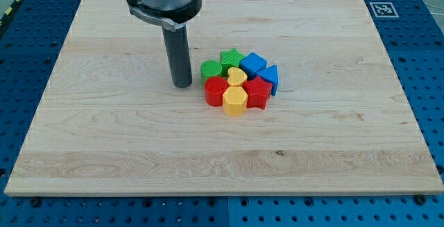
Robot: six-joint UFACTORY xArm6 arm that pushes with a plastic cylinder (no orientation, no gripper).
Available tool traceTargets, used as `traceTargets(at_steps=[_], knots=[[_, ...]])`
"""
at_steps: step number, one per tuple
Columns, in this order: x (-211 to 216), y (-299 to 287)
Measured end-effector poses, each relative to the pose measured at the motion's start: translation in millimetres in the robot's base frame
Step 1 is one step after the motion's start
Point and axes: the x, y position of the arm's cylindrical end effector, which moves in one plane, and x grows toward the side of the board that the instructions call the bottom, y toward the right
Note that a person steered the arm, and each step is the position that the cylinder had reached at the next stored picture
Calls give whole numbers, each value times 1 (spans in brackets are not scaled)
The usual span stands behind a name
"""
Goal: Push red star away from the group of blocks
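Tool status first: your arm carries a straight dark rod with nothing that opens or closes, so it grasps nothing — my tip (182, 85) rests on the wooden counter (104, 130) just to the view's left of the block cluster, close to the green cylinder (211, 69) but not visibly touching it.

You will find the red star (259, 93) at the cluster's lower right, packed in — it touches the yellow block (235, 100) on its left and sits just below the blue triangular block (270, 78). The whole cluster lies between my tip and the star.

Other items you can verify: a red block (216, 89) at the cluster's lower left, a yellow heart (236, 76) in the middle, a green star (231, 57) at the top, and a blue cube (253, 64) at the upper right. All blocks sit tightly together near the counter's centre.
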Motion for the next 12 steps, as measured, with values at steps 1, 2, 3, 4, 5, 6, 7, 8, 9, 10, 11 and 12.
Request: traceTargets(at_steps=[1, 2, 3, 4, 5, 6, 7, 8, 9, 10, 11, 12], knots=[[18, 0], [29, 13], [31, 30], [31, 48], [23, 47], [23, 67], [23, 93], [26, 113], [38, 127], [51, 146], [60, 173], [51, 161]])
